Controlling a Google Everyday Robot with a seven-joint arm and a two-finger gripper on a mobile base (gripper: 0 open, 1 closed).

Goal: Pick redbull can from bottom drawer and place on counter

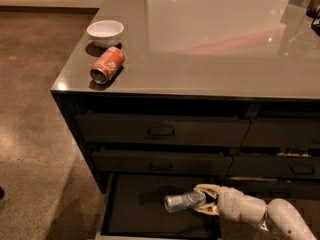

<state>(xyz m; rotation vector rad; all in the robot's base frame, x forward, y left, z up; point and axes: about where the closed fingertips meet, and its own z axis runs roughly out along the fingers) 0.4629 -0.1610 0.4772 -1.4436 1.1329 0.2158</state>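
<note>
End effector [201,200] clamped around redbull can [182,201], can lying sideways, above bottom drawer [132,211]
</note>
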